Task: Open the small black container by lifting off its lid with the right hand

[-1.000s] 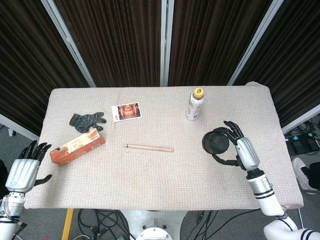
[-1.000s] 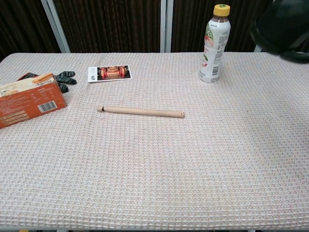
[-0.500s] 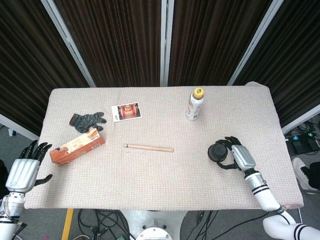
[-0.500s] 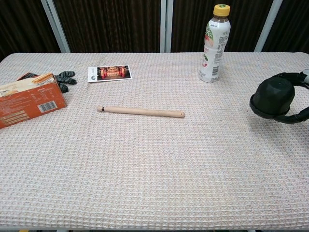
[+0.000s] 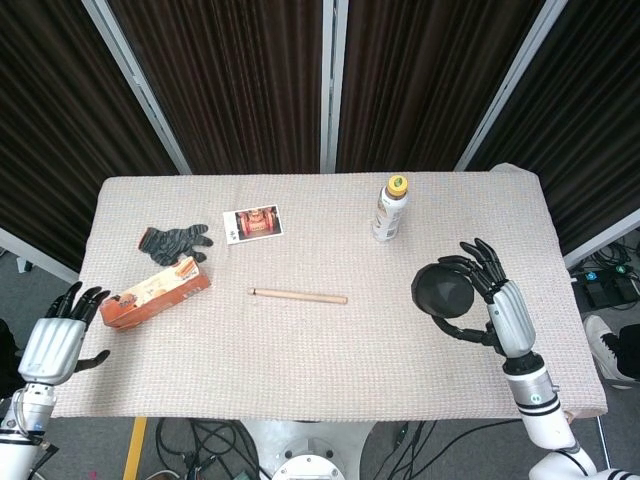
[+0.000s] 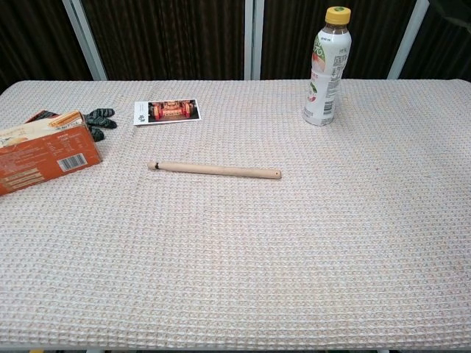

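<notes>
Right hand (image 5: pixel 490 300) clasps the small black container (image 5: pixel 445 295), now raised higher off the worktop (image 5: pixel 320 350) than half a second ago; chest view no longer shows it. Lid separation cannot be confirmed. Left hand (image 5: pixel 55 340) idle, fingers apart. Bottle (image 6: pixel 326 66) and carton (image 6: pixel 40 151) labels unreadable.

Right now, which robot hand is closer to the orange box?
The left hand. It sits just off the table edge, beside the orange box. The right hand is far across the table, holding the black container.
</notes>
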You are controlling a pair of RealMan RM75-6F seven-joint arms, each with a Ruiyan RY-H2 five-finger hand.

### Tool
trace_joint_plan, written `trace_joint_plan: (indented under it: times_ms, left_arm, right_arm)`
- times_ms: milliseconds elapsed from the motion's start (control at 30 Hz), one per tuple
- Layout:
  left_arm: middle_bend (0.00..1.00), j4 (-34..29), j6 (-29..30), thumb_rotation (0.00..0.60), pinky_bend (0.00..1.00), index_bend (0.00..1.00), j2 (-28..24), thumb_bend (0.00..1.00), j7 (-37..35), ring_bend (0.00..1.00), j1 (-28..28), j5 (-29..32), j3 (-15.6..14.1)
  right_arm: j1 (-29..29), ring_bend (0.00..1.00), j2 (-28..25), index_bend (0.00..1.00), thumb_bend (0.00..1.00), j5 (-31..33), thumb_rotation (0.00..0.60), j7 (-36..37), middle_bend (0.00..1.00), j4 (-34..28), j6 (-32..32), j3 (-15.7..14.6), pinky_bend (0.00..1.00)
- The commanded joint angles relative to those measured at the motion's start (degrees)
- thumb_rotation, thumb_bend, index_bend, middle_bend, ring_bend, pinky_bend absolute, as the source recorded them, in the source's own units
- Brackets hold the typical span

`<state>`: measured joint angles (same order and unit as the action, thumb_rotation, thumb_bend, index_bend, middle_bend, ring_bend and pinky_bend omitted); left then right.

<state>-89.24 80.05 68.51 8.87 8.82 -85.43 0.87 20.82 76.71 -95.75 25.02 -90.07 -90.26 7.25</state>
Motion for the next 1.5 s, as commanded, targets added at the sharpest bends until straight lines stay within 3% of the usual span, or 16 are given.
trace_joint_plan:
  times_ms: [33,167,233,500,700,1033,1100,1200,1333,1400,1500]
  left_arm:
    - [0.11,0.1,0.3,0.6,0.18,0.14,-0.1,0.12,-0.2,0.0,-0.2,0.0,0.0]
    - [0.11,0.2,0.5,0.6,0.18,0.14,-0.6,0.12,-0.7,0.0,-0.5,0.4,0.0]
    - [0.11,0.2,0.5,0.6,0.18,0.14,-0.7,0.12,-0.9,0.0,-0.6,0.5,-0.1]
    - [0.11,0.9,-0.2,0.6,0.18,0.14,0.0,0.12,-1.3,0.0,-0.3,0.3,-0.3]
    - [0.11,1.4,-0.4,0.6,0.18,0.14,0.2,0.12,-1.7,0.0,-0.3,0.5,-0.3]
    - [0.11,1.5,-0.8,0.6,0.18,0.14,-0.5,0.12,-3.0,0.0,-0.4,1.5,0.1]
    - [0.11,1.7,-1.3,0.6,0.18,0.14,-0.4,0.12,-3.2,0.0,-0.1,1.7,0.3]
    - [0.11,2.7,-2.3,0.6,0.18,0.14,0.1,0.12,-3.9,0.0,0.4,1.9,0.3]
    - [0.11,3.8,-3.5,0.6,0.18,0.14,1.0,0.12,-4.2,0.0,0.9,2.1,0.1]
    - [0.11,3.9,-3.4,0.6,0.18,0.14,1.3,0.12,-4.2,0.0,0.9,1.9,0.0]
    - [0.11,3.4,-2.4,0.6,0.18,0.14,1.5,0.12,-3.6,0.0,0.6,1.1,-0.2]
  right_arm:
    - [0.8,0.09,6.0,0.35,0.19,11.7,0.6,-4.5,0.44,12.4,21.0,-2.7,0.0]
    - [1.6,0.09,11.0,0.35,0.2,15.8,0.6,-4.1,0.44,20.0,28.5,-4.1,0.0]
    - [1.6,0.09,11.5,0.35,0.2,15.6,0.6,-4.0,0.44,20.8,28.4,-4.0,0.0]
    - [0.3,0.09,7.1,0.35,0.2,14.2,0.6,-2.4,0.44,15.8,23.3,-2.2,0.0]
    - [0.7,0.09,6.9,0.36,0.2,15.2,0.6,-2.6,0.44,15.0,25.7,-2.5,0.0]
    - [13.5,0.09,18.8,0.36,0.21,10.4,0.6,-3.4,0.44,8.8,34.9,1.9,0.0]
    - [13.1,0.09,17.5,0.36,0.21,10.3,0.6,-4.7,0.44,8.2,33.2,2.3,0.0]
    - [8.0,0.09,11.7,0.36,0.21,12.0,0.6,-6.3,0.44,9.6,27.7,0.9,0.0]
    - [0.9,0.09,3.7,0.37,0.21,16.7,0.6,-2.8,0.44,12.1,23.8,-0.5,0.0]
    - [1.0,0.09,3.0,0.37,0.21,16.4,0.6,-1.9,0.44,11.7,24.6,-0.7,0.0]
    - [5.0,0.09,6.2,0.37,0.21,12.6,0.6,-4.4,0.44,11.0,27.3,-1.0,0.0]
